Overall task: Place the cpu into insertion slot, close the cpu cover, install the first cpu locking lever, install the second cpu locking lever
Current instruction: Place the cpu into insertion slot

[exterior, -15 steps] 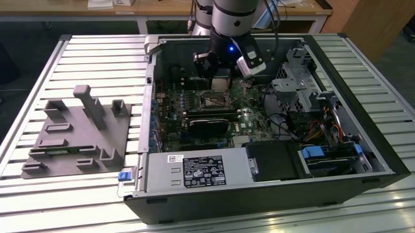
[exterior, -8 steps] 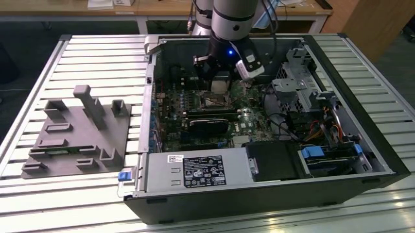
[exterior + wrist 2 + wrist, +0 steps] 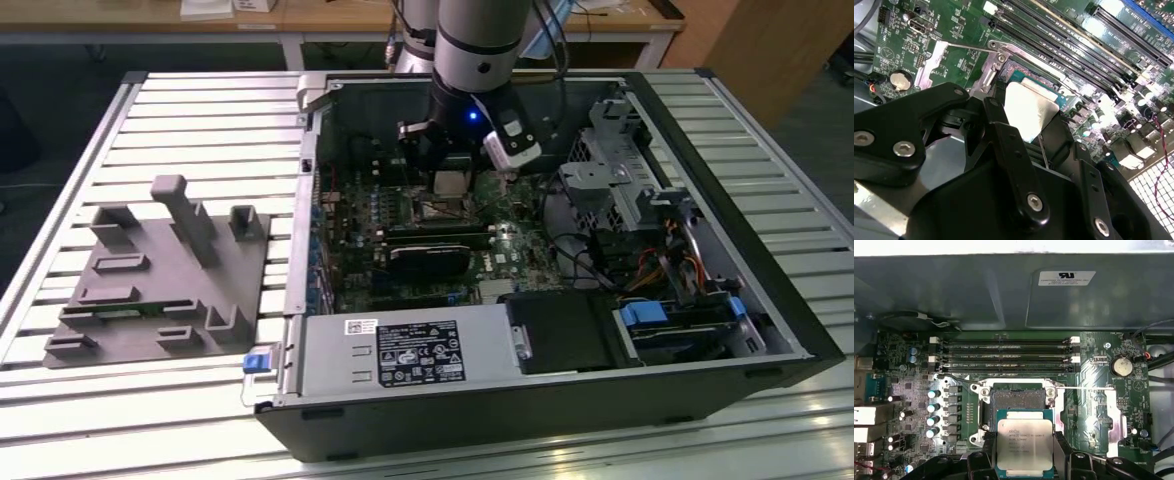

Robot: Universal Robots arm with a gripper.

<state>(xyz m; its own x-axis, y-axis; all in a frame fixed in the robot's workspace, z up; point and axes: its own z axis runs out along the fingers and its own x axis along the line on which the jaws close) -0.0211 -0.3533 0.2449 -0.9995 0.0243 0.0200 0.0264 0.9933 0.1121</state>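
My gripper (image 3: 451,182) is shut on the cpu (image 3: 1024,444), a flat square chip with a pale silver top, with one black finger (image 3: 985,452) on each of two opposite edges. The chip hangs just above the green motherboard, level, overlapping one edge of the insertion slot (image 3: 1018,400), whose dark centre lies bare. In the second wrist view the cpu (image 3: 1029,112) sits between the fingers (image 3: 1004,135) close over the slot (image 3: 1026,76). A silver strip, seemingly the raised cpu cover (image 3: 985,81), stands at the slot's side. Two thin wire levers (image 3: 961,381) (image 3: 1084,388) are swung out from the slot.
Long black memory slots (image 3: 1004,352) run beside the slot, and a coin battery (image 3: 1120,366) sits nearby. A black card (image 3: 427,262), the power supply (image 3: 400,355) and a drive cage (image 3: 614,180) crowd the open case. A grey fixture (image 3: 160,280) lies on the exterior view's left.
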